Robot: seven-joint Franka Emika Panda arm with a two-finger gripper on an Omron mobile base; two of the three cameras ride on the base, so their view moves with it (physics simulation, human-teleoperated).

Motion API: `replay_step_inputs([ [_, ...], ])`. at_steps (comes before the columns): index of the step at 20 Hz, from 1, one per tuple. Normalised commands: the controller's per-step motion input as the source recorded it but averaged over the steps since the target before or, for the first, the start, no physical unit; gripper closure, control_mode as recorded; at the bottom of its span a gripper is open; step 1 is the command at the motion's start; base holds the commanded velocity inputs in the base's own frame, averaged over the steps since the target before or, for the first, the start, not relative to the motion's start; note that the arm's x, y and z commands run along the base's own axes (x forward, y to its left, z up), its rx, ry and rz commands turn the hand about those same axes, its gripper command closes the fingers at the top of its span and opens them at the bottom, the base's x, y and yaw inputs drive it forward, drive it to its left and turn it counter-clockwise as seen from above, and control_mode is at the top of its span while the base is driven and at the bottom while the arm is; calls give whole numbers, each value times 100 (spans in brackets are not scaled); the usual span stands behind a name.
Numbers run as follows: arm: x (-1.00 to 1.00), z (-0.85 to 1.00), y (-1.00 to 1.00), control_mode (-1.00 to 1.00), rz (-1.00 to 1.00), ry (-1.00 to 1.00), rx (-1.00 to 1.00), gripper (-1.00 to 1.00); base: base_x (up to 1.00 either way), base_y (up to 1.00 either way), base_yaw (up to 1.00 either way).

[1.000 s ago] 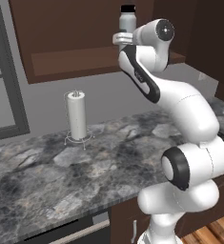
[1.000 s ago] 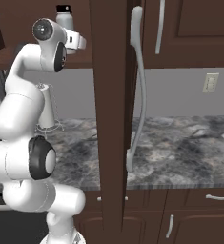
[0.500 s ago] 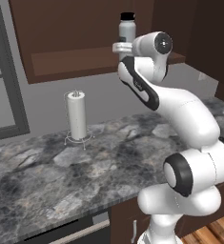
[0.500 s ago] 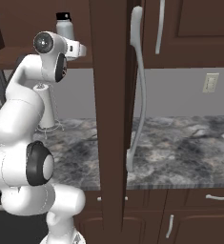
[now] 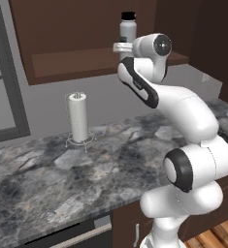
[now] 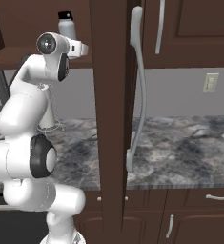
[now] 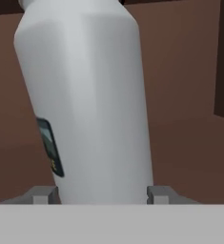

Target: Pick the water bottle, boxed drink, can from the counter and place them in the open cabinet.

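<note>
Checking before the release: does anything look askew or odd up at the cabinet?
The water bottle leans slightly in the hand view, though that camera tilts with the hand. In the base views it stands upright at the cabinet shelf. Nothing else stands out.

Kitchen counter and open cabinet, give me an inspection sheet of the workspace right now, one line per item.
Surface: grey marbled counter, no task items seen on the stretch in view.
Job's things: water bottle upright with black cap, at the cabinet shelf level; whether it rests on the shelf cannot be told.
Clutter: paper towel roll on a wire stand, on the counter.
Grippers: gripper closed on the bottle's lower body, a finger on each side.
Cables: nothing seen.
Surroundings: open cabinet door with long handle, wall outlet, lower cabinets.
</note>
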Motion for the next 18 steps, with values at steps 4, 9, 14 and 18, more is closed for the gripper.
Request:
replay_step_inputs([
  [4, 51, -1, 0, -100, -3, -1, 0, 100, 0, 0, 0],
  [9, 50, -5, 0, -100, -2, -1, 0, 100, 0, 0, 0],
  [14, 44, -14, 1, -100, -2, 0, 0, 100, 0, 0, 0],
  [18, 26, -30, 0, -100, 0, 0, 0, 100, 0, 0, 0],
])
